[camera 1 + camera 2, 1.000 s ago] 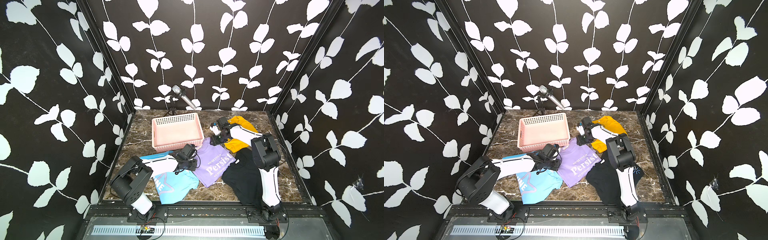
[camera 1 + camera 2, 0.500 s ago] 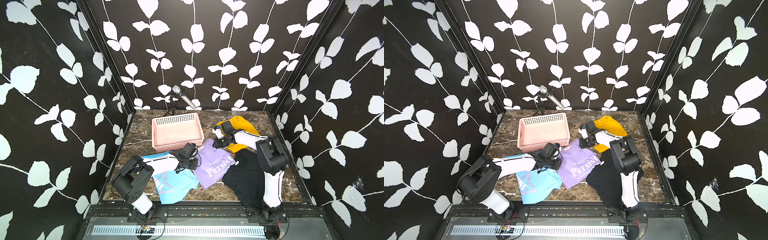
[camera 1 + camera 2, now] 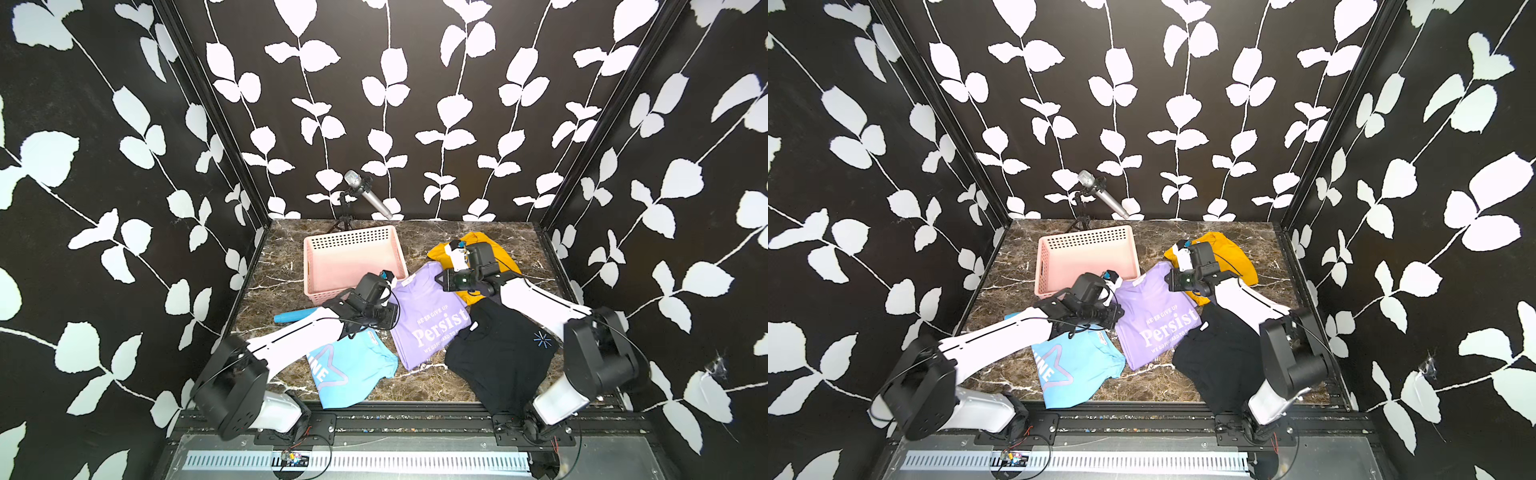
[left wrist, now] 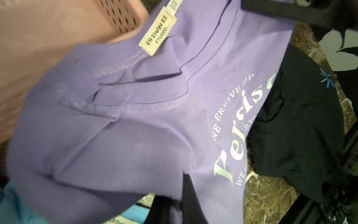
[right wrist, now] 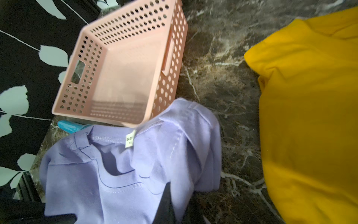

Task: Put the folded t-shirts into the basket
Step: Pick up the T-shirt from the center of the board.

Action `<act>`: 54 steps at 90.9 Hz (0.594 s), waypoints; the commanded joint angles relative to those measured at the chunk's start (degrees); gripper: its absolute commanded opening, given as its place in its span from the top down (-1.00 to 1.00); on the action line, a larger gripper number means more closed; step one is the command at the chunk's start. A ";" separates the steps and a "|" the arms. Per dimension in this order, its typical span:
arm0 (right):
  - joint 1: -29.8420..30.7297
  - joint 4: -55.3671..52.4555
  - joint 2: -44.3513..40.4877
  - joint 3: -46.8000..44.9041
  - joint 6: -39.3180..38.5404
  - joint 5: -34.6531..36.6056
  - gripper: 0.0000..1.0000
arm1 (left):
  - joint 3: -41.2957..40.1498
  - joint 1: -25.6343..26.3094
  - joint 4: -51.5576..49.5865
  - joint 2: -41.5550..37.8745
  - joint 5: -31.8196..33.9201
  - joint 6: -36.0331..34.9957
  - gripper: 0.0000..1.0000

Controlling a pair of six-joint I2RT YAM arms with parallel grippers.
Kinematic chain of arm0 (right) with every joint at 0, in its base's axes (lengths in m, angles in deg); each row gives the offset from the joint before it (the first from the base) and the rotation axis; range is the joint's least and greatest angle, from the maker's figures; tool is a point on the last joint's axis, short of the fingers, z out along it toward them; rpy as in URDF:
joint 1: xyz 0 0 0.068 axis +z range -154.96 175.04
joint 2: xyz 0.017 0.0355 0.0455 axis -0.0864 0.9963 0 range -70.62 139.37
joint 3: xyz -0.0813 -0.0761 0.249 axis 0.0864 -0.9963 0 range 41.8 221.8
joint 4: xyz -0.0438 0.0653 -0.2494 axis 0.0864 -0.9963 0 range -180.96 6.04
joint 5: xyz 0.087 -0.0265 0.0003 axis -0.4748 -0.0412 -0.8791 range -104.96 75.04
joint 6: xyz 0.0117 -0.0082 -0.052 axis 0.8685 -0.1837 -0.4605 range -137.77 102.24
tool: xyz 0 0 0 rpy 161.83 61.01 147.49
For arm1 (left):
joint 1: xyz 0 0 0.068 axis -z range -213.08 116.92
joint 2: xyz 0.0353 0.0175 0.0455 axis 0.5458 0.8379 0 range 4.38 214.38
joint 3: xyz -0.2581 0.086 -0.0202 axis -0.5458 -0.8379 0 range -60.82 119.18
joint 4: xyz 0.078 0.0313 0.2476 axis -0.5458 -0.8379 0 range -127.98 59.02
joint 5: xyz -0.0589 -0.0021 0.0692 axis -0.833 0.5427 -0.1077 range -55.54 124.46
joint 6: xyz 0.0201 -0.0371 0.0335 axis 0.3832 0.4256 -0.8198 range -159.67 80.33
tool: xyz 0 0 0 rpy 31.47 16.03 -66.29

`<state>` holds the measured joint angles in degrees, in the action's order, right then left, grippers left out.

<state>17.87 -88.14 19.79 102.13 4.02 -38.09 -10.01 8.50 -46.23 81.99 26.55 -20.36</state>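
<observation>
Your left hand (image 3: pixel 392 296) and right hand (image 3: pixel 444 277) each clamp a collar-end corner of the lilac t-shirt (image 3: pixel 432 320) on the worktop (image 3: pixel 282 266) beside the empty basket (image 3: pixel 349 245); an even joint lift over its rim looks next.

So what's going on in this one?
Both arms are on the lilac t-shirt: the left gripper and right gripper are each shut on its collar end, right beside the basket. The basket holds nothing yet; the light blue t-shirt, black t-shirt and yellow t-shirt lie on the table.
</observation>
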 commanded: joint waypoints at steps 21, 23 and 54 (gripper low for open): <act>2.50 10.58 -7.13 2.61 5.02 3.40 1.00 | 9.72 -5.30 -10.53 -8.17 4.16 -7.29 1.00; 2.79 10.75 -7.08 3.23 5.20 3.66 1.00 | 10.42 -6.01 -10.84 -8.39 4.31 -7.63 1.00; 8.45 15.26 1.75 16.24 11.29 10.35 1.00 | 20.55 -19.01 -14.00 -6.92 3.35 -12.09 1.00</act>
<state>24.56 -77.89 17.19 112.97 12.19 -31.69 6.67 -6.84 -58.29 74.93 30.51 -30.02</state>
